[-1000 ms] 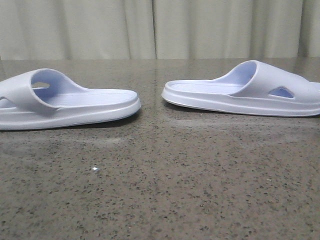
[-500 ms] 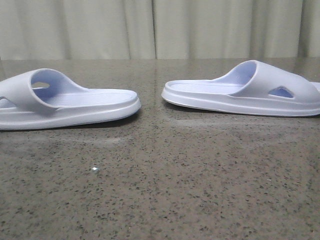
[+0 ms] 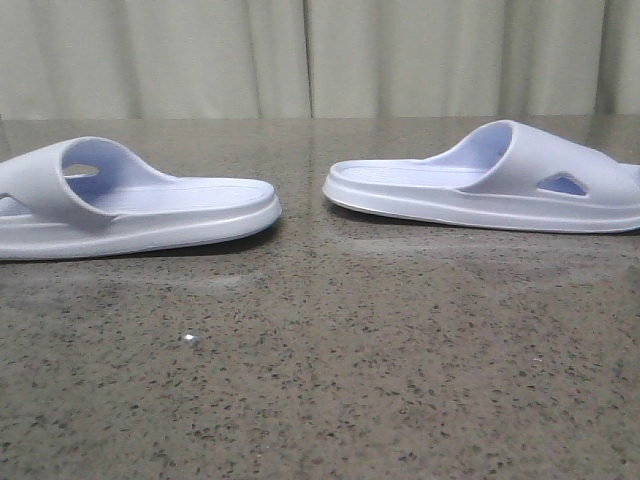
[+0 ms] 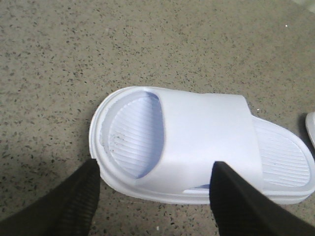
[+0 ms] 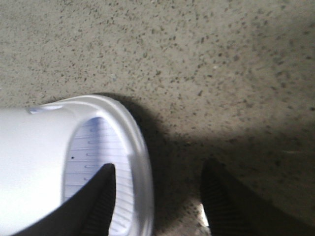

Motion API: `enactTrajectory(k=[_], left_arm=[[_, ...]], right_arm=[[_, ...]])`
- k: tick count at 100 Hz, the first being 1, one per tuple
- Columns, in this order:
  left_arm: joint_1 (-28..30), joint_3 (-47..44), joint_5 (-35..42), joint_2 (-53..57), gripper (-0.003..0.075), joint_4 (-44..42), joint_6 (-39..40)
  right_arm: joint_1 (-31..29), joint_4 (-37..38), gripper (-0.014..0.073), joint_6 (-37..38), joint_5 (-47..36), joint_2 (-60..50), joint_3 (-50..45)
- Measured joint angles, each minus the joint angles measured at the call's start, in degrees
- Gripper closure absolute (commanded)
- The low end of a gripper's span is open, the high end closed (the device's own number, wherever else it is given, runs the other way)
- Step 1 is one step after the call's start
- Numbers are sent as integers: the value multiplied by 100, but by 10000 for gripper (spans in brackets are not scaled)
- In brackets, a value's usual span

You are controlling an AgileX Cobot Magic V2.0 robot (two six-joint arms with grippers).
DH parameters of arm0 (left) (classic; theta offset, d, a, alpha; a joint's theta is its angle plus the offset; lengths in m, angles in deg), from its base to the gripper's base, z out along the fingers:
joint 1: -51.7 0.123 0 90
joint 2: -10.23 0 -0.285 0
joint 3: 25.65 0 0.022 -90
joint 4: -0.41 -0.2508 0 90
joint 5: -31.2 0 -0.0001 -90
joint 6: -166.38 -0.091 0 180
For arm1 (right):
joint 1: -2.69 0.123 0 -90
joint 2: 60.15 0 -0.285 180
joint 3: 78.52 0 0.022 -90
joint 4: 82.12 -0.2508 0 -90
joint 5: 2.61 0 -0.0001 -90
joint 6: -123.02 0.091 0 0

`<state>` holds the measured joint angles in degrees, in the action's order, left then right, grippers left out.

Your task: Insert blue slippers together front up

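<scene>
Bare speckled stone table [image 3: 320,380] fills the near part of the front view; no arm shows there. Beyond it the two blue slippers lie soles down, well apart, both long axes running side to side across the robot's front.

Left slipper [image 3: 130,205]: strap toward the left edge, open end pointing at the middle. Right slipper [image 3: 490,185]: strap toward the right, open end also toward the middle, so the two face each other across a gap.

Left gripper [image 4: 155,189] hangs over its slipper [image 4: 197,142], fingers spread wide, empty, one finger [image 4: 69,201] off the rounded end, the other over the strap's side; the opening lies along the slipper's length, judging by the wrist view.

Right gripper [image 5: 157,201] is also wide and empty. One finger [image 5: 96,206] sits over the footbed of its slipper [image 5: 64,162], the other over bare table, straddling the rim.

Each arm is nearest its own-side slipper. Curtain [image 3: 320,55] behind.
</scene>
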<state>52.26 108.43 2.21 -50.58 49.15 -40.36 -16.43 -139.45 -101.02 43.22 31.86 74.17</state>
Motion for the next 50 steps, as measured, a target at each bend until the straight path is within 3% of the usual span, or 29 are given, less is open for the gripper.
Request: enactTrajectory(k=[37,44,50], left_arm=[[0,0,121,-69,295,26,-57],[0,0,124,-69,295,28,-67],[0,0,124,-69,295,38,-67]], right_arm=[[0,-691,267,-596,469,439,30],[-10,-765,312,-622,549,514,54],[-10,-823,411,-654,613,563,62]])
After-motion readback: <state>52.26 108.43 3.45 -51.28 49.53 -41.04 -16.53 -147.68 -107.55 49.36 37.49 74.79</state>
